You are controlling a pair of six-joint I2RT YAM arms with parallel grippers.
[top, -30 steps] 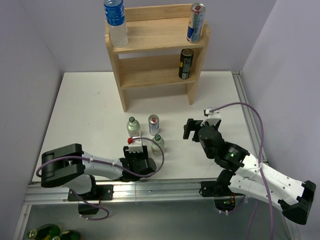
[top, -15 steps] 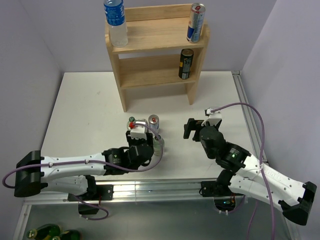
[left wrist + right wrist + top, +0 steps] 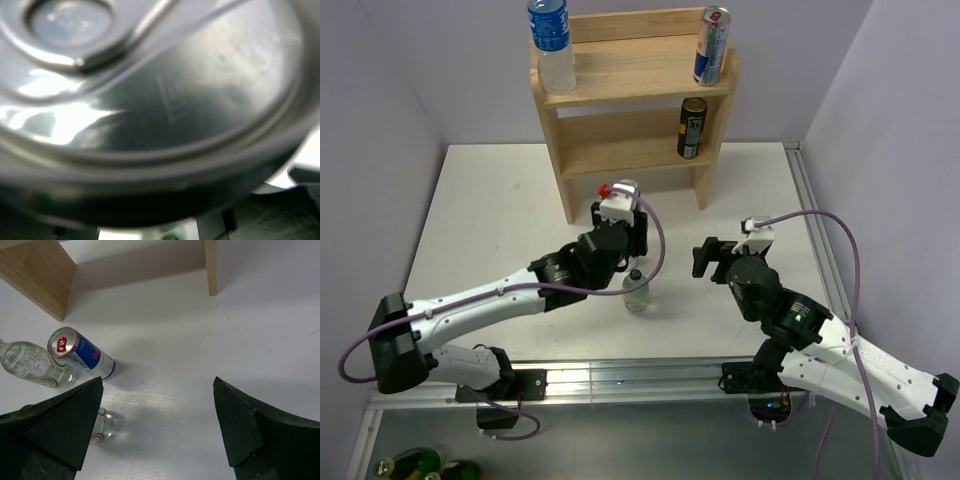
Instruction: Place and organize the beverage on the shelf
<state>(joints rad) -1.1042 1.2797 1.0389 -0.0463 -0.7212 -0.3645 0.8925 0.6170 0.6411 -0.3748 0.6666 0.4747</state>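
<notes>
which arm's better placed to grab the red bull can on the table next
Right. Another can fills the left wrist view, so the left gripper is probably holding it; the right gripper hangs open, well to one side.

White table [image 3: 490, 200], carrying: light wooden two-tier shelf [image 3: 620, 152]; blue-and-silver drink can [image 3: 82, 354]; clear glass bottle [image 3: 30, 367] just beside it; second glass bottle [image 3: 102, 422] near.
</notes>
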